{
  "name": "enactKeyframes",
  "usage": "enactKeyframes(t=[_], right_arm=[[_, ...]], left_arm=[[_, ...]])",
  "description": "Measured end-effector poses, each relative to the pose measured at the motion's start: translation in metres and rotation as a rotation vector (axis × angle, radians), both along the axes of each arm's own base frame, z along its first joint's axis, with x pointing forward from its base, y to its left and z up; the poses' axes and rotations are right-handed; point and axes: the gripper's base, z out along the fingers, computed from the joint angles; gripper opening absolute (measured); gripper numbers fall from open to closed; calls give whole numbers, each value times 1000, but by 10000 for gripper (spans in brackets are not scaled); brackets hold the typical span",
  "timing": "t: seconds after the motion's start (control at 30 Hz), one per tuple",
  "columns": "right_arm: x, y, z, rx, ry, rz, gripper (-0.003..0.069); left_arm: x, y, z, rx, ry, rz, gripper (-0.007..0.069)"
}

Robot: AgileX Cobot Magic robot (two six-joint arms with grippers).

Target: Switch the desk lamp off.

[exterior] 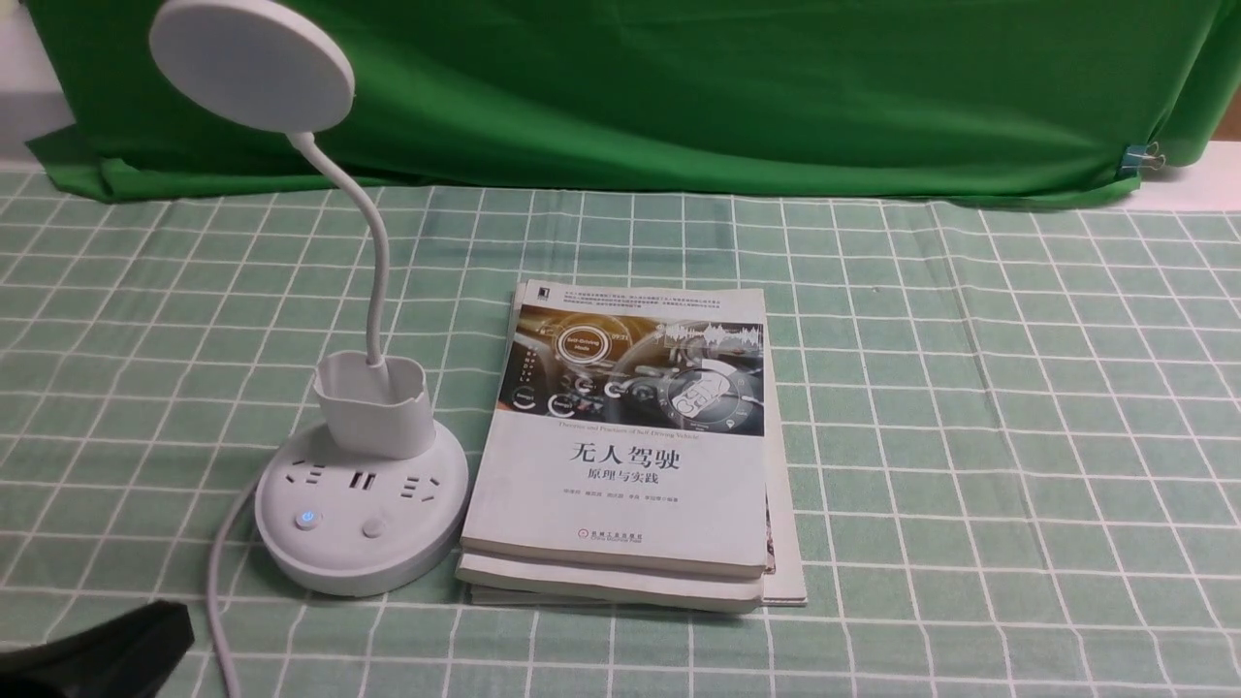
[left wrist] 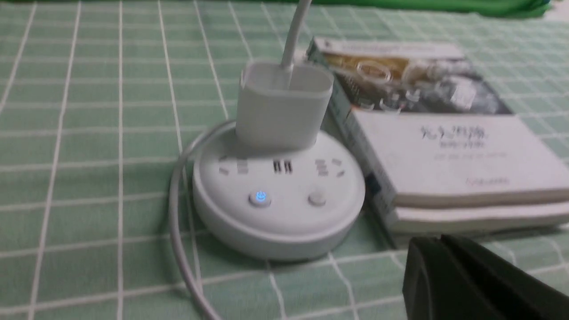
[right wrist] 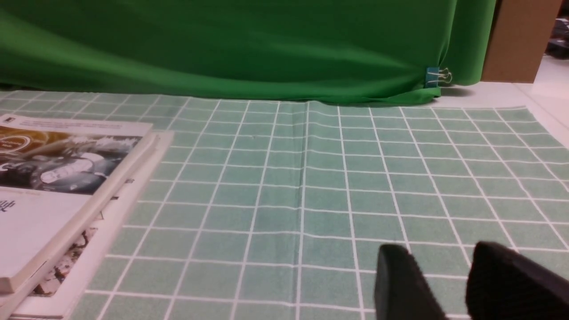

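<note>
The lamp (exterior: 373, 407) stands on the left part of the checked cloth (exterior: 970, 388), its round base (exterior: 361, 543) just beside a stack of books (exterior: 630, 456) on its right. Whether the two touch cannot be told. The neck (exterior: 378, 281) bends up and leftward to the disc head (exterior: 252, 63), which is set against the green backdrop (exterior: 679, 87). On the near side of the base, the left button (exterior: 306, 519) glows blue and the right button (exterior: 373, 528) is unlit. A white cord (exterior: 218, 601) runs from the base toward the near edge. The left gripper (exterior: 97, 650) sits low at the near left corner of the front view, short of the base and apart from it, close to the cord. In the left wrist view its black fingers (left wrist: 466, 280) point toward the base and the near edge of the books. That view is blurred, but they seem pressed together with nothing between them. The right gripper (right wrist: 458, 284) appears only in its own wrist view. It is held well above bare cloth to the right of the books, aimed at the backdrop. Its fingers (right wrist: 404, 284) stand apart, cloth shows in the gap, and it holds nothing.
</note>
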Motion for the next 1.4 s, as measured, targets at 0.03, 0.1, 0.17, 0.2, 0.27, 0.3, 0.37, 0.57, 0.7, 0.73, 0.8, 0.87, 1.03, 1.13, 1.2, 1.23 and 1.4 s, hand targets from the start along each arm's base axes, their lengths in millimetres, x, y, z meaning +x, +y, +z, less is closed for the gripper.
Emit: enactKeyframes(t=[0.03, 0.1, 0.17, 0.2, 0.27, 0.3, 0.37, 0.57, 0.7, 0.73, 0.8, 0.87, 1.03, 1.13, 1.2, 1.23, 1.4], right_arm=[[0, 0, 0, 0, 0, 0, 242], [0, 0, 0, 0, 0, 0, 242], [0, 0, 0, 0, 0, 0, 242], [0, 0, 0, 0, 0, 0, 242], [0, 0, 0, 0, 0, 0, 242], [0, 0, 0, 0, 0, 0, 242], [0, 0, 0, 0, 0, 0, 242], [0, 0, 0, 0, 0, 0, 242], [0, 0, 0, 0, 0, 0, 242], [0, 0, 0, 0, 0, 0, 242], [0, 0, 0, 0, 0, 0, 242], [0, 0, 0, 0, 0, 0, 242], [0, 0, 0, 0, 0, 0, 242], [0, 0, 0, 0, 0, 0, 242], [0, 0, 0, 0, 0, 0, 242], [0, 0, 0, 0, 0, 0, 242], [0, 0, 0, 0, 0, 0, 242]], left_arm=[[0, 0, -2, 1, 5, 0, 2], [0, 0, -4, 4, 14, -1, 2], [-1, 0, -5, 5, 19, -1, 2], [0, 0, -5, 4, 16, 0, 2], [0, 0, -4, 2, 0, 3, 2], [0, 0, -3, 1, -4, 4, 2], [1, 1, -2, 4, -25, 7, 2], [1, 6, -2, 47, -108, 47, 2], [-6, 14, -9, 47, -178, 142, 2], [-9, 17, -10, 44, -204, 174, 2], [-12, 19, -17, 43, -228, 212, 2], [-15, 21, -21, 41, -250, 231, 2], [-17, 21, -22, 1, -263, 249, 2], [-17, 21, -25, 5, -229, 247, 2], [-18, 21, -28, 19, -204, 243, 2], [-18, 21, -29, 24, -188, 241, 2], [-19, 21, -35, 33, -131, 234, 2]])
